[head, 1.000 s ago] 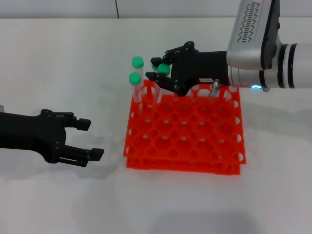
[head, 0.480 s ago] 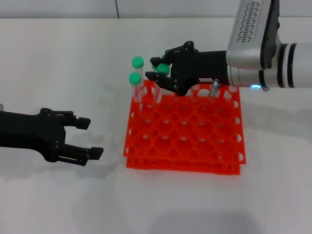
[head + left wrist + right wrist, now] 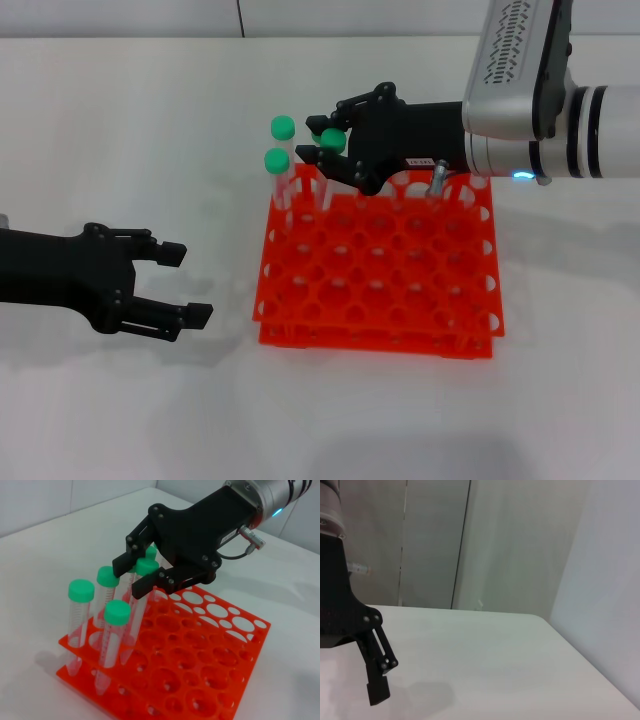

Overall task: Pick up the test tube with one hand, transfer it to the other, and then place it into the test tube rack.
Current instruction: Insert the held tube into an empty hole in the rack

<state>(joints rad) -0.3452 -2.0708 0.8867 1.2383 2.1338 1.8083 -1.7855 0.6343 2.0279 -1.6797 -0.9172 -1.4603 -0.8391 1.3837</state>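
Head view
right gripper: over the rack's far-left corner, reaching in from the right, fingers clamped on the tube's green cap
tube: upright, lower end down in a far-left hole of the rack
rack: orange, mid-table; two other tubes stand in its far-left holes, just left of the held one
left gripper: low over the table, well left of the rack, fingers apart, holding nothing

Left wrist view
right gripper: one finger on each side of the cap, pinching it
tube: tilted slightly, body running down through the rack
other tubes: three green-capped ones standing close by in the same corner

Right wrist view
left gripper finger: one black finger against white table; tube and rack out of sight
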